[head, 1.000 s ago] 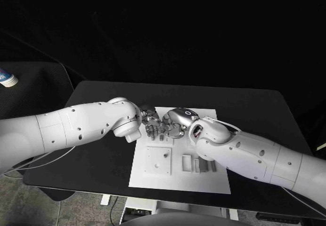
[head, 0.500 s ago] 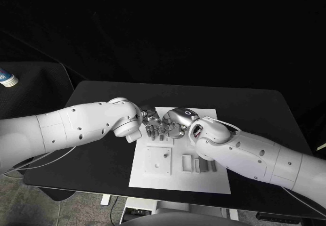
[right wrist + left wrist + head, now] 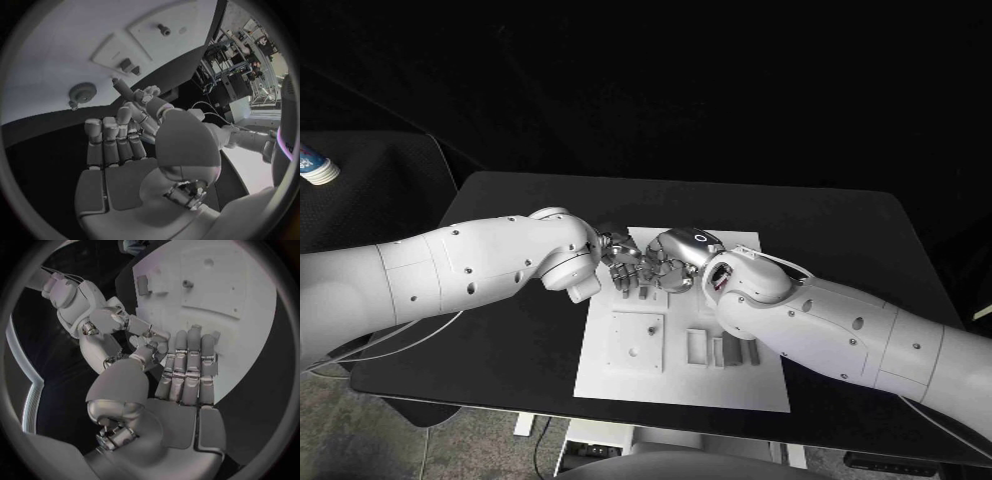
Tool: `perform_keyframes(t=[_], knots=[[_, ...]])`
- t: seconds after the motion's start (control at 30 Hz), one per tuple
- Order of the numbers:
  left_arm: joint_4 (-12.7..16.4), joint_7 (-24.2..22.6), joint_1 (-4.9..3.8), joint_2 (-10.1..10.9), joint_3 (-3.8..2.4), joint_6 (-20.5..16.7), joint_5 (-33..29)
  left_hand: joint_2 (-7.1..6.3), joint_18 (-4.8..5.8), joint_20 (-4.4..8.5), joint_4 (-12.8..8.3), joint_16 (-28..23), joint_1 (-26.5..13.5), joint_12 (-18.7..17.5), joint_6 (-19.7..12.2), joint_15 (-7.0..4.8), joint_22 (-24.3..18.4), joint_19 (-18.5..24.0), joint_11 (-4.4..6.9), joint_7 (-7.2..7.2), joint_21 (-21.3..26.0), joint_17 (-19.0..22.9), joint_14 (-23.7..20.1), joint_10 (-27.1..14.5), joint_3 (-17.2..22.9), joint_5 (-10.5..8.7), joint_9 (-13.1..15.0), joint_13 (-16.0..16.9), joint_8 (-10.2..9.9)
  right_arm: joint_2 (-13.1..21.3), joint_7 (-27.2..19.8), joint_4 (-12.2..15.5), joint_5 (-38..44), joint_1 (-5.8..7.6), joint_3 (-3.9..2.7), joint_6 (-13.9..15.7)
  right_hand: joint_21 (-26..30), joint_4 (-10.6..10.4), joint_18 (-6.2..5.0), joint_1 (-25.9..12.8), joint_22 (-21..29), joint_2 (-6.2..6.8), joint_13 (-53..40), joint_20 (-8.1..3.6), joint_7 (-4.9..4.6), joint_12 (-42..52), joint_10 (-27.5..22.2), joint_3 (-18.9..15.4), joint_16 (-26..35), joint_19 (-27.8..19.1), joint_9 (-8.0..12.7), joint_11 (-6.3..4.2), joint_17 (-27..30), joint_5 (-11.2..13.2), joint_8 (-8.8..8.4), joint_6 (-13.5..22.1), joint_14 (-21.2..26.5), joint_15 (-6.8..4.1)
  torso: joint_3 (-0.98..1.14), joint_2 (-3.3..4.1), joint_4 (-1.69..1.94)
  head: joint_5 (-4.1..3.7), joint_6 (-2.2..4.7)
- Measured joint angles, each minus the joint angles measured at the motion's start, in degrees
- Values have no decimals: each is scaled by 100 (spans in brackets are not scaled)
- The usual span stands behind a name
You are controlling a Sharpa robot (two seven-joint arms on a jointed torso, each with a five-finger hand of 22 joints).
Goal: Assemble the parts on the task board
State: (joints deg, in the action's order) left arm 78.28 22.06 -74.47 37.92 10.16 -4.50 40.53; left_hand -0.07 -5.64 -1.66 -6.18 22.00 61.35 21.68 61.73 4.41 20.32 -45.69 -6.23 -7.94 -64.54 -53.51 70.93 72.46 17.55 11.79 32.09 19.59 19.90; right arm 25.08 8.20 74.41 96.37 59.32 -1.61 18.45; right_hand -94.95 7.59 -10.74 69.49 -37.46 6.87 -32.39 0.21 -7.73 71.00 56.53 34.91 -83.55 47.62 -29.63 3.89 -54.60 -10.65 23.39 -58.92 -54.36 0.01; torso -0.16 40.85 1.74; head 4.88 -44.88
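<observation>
- The left hand [image 3: 620, 262] and the right hand [image 3: 678, 258] are seen meeting, touching or nearly so, above the far end of the task board [image 3: 682, 385], which lies in the middle of the table [image 3: 834, 230].
- In the left wrist view the left hand's fingers [image 3: 187, 365] are laid straight and side by side, with the thumb reached toward the other hand.
- In the right wrist view the right hand's fingers [image 3: 115, 137] are curled, the index finger bent toward the thumb, with the thumb bent inward.
- A short dark bar [image 3: 122, 88] is seen at the meeting point. Whether it is a part pinched there or only a fingertip cannot be told, so the grip of either hand cannot be stated.
- The loose grey parts [image 3: 721, 350] are set in a row on the near right of the board, well apart from both sets of fingertips and on the near side of them. Their long axes run near to far.
- A square plate [image 3: 638, 340] is placed just left of that row.
- A small peg [image 3: 164, 29] is stood upright in the board.
- The right hand is judged the nearer to the row, since its forearm passes just beside it. A pull back toward the near edge would be called for, with the fingers set across the parts' short width.
</observation>
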Motion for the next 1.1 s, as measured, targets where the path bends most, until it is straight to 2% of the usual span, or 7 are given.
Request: perform_keyframes(t=[0.07,0.17,0.4,0.57,0.7,0.9,1.1], knots=[[-4,-16,0,12,0,-15,-36,-143,-17,0,19,-32,-151,-23,-24,0,-2,0,0,1,0,-11,-1,0,-172,-22,-32,-4,-15,4,-10,-16,-8,-1,1,7,0,0,0,7,0,7,5,0,0,0,31,0,0,0,1,9,0,0,0,0,-1,1,0,0,0,-1,4],[-11,-49,-6,28,-9,-37,-102,-257,-18,0,50,-53,-362,-39,-44,20,-9,0,0,-3,23,-23,-20,0,-362,-22,-57,-6,-48,20,-29,-42,-31,-8,8,15,0,0,0,7,-8,7,5,1,0,0,42,0,0,0,1,-1,0,0,0,0,-13,-9,0,0,-1,-4,12],[-47,-168,-15,76,-18,-58,-264,-438,-16,24,86,-96,-543,-66,-55,20,-20,24,-16,-13,45,-33,-20,-26,-570,-53,-81,-13,-81,60,-88,-126,-105,-18,17,32,0,0,0,15,-8,15,10,1,0,0,42,-1,0,0,1,-1,0,1,0,0,-30,-10,-1,0,-3,-3,33],[-41,-260,-15,155,-38,-56,-397,-474,-14,4,88,-119,-578,-88,-65,40,-20,45,0,-22,45,-37,-41,-41,-619,-53,-91,-15,-82,89,-157,-200,-188,-18,17,70,0,0,0,15,-11,15,10,2,0,0,42,-1,0,0,1,-1,0,6,0,0,-31,-10,0,0,-3,-2,47],[-34,-347,-17,312,-47,-46,-543,-474,-13,4,88,-119,-578,-88,-104,39,-25,45,0,-23,45,-37,-41,-41,-619,-53,-97,-14,-109,185,-303,-257,-362,-18,17,159,0,1,0,15,-13,15,10,2,0,0,41,-2,0,-1,1,0,0,6,0,0,-31,-9,0,0,-4,-2,57],[-77,-571,-43,586,-62,4,-1020,-495,-11,4,88,-119,-599,-88,-104,31,-25,44,0,-23,45,-36,-50,-40,-619,-53,-97,-14,-109,414,-841,-333,-1077,-19,17,376,0,1,0,15,-13,15,9,13,0,0,41,-3,0,9,1,0,0,23,1,0,-32,-8,0,0,-2,7,87],[-273,-922,-44,775,-82,121,-1535,-494,-5,4,72,-171,-599,-111,-124,40,-37,86,-3,-43,70,-36,-84,-79,-635,-53,-111,-20,-109,611,-1471,-380,-1876,-30,17,551,1,-16,0,15,-12,15,26,22,0,-22,41,14,21,18,1,0,12,28,1,0,-40,0,0,1,0,18,125]])
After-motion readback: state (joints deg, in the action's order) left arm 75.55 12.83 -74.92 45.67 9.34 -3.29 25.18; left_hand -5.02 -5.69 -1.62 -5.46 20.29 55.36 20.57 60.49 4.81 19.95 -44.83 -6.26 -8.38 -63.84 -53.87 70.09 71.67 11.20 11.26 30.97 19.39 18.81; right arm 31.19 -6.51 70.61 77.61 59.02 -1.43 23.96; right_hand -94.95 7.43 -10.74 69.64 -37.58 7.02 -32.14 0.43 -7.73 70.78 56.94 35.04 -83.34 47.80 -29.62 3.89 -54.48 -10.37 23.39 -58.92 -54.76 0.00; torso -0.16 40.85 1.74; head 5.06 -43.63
